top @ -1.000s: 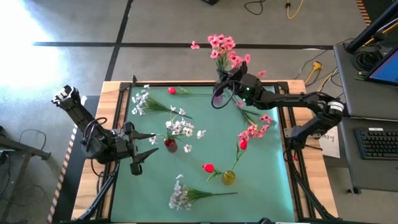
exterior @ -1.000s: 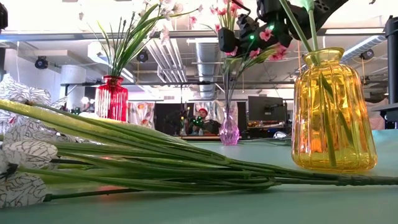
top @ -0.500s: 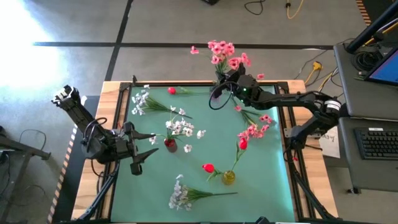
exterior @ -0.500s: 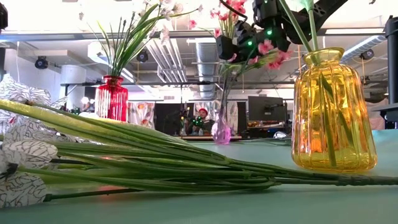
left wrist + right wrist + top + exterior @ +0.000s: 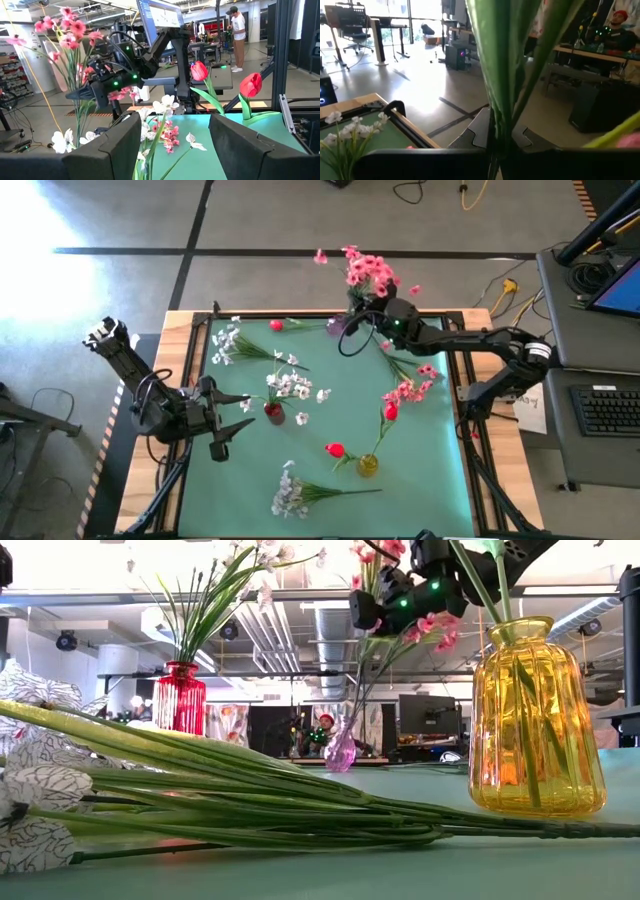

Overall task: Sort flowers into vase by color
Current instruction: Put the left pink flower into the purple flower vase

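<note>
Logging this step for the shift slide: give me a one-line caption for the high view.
Right gripper holds a pink flower spray over a small purple vase at the green mat's far edge; left gripper waits.

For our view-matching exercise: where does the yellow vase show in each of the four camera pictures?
High view: yellow vase, near the mat's front edge, right of centre.
Low view: large, at the right.
Left wrist view: not in it.
Right wrist view: not in it.
Shared landmark: the red vase.

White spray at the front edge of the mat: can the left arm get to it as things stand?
Probably yes. The left tool is open and empty, and the white spray lies flat with bare mat between them; the yellow vase stands off to its side.
</note>
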### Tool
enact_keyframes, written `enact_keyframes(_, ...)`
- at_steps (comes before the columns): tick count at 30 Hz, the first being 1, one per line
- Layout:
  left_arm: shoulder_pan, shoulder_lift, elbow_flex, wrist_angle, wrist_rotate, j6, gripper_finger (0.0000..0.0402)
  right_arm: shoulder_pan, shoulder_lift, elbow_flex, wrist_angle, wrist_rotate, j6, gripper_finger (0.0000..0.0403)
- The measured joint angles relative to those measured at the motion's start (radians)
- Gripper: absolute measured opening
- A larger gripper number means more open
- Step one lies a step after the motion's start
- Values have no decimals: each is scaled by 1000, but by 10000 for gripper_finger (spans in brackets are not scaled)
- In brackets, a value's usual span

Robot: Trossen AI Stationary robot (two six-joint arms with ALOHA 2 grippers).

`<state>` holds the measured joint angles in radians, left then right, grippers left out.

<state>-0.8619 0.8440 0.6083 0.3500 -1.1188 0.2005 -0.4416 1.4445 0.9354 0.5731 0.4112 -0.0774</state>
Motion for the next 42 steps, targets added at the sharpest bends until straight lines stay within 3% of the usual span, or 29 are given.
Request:
enact_keyframes(12,0,0,0,0,0,0,220,0,0,158,-188,-49,-26,13)
enact_keyframes(30,0,0,0,-5,0,0,220,0,-1,330,-277,-86,-29,13)
enact_keyframes(42,1,0,0,8,0,-19,220,0,-2,499,-379,-180,-22,13)
